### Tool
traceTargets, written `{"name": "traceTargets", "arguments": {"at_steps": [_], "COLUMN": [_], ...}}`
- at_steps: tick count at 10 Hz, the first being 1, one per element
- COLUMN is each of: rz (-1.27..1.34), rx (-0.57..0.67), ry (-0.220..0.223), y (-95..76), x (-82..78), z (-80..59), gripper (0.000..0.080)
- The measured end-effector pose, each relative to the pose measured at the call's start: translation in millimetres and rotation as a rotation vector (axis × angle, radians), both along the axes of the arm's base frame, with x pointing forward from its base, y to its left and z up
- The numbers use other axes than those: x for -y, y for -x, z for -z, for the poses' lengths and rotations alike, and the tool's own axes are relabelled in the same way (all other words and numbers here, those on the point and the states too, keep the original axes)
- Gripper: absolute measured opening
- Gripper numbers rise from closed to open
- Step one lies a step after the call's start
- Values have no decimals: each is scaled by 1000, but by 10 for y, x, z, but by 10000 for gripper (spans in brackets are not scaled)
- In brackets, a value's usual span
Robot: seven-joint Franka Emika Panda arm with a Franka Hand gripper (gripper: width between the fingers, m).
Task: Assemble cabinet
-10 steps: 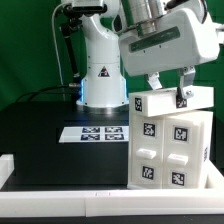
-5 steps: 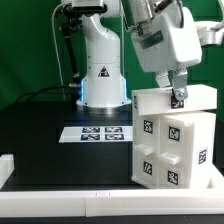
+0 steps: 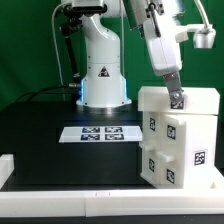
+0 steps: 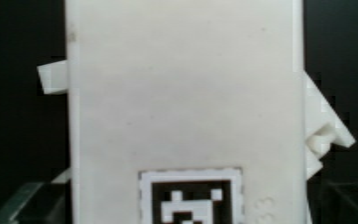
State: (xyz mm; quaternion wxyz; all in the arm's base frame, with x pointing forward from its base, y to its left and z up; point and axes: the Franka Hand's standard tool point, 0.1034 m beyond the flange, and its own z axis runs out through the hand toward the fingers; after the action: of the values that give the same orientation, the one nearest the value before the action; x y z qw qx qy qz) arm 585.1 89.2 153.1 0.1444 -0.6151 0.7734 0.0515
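The white cabinet (image 3: 180, 140) stands upright on the black table at the exterior view's right, with several black-and-white tags on its front faces. My gripper (image 3: 176, 98) reaches down from above and is shut on the cabinet's top edge. In the wrist view a white panel of the cabinet (image 4: 185, 90) fills most of the picture, with one tag (image 4: 190, 197) low on it. Small white lugs stick out at the panel's sides. My fingertips show at the panel's two sides, low in the picture.
The marker board (image 3: 98, 132) lies flat on the black table, to the exterior view's left of the cabinet. The arm's white base (image 3: 100, 70) stands behind it. A white rim (image 3: 60, 190) runs along the table's front edge.
My gripper has swung round and moved a little toward the exterior view's right. The cabinet has turned with it, so its tagged faces now sit at a different angle.
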Motion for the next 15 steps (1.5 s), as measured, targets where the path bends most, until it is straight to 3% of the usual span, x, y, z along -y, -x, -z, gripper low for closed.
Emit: {"name": "traceTargets", "arguments": {"at_steps": [1, 3, 7, 10, 11, 13, 15], "rz": [-2, -5, -17, -58, -105, -435, -687], "rx": [0, -3, 56, 71, 84, 131, 168], "ry": [0, -4, -33, -28, -18, 45, 66], "y": [1, 10, -43, -46, -47, -65, -107], "x": [-4, -16, -33, -43, -45, -94, -145], "z": [0, -25, -344, -358, -358, -382, -396], "gripper": [758, 792, 797, 797, 797, 797, 797]}}
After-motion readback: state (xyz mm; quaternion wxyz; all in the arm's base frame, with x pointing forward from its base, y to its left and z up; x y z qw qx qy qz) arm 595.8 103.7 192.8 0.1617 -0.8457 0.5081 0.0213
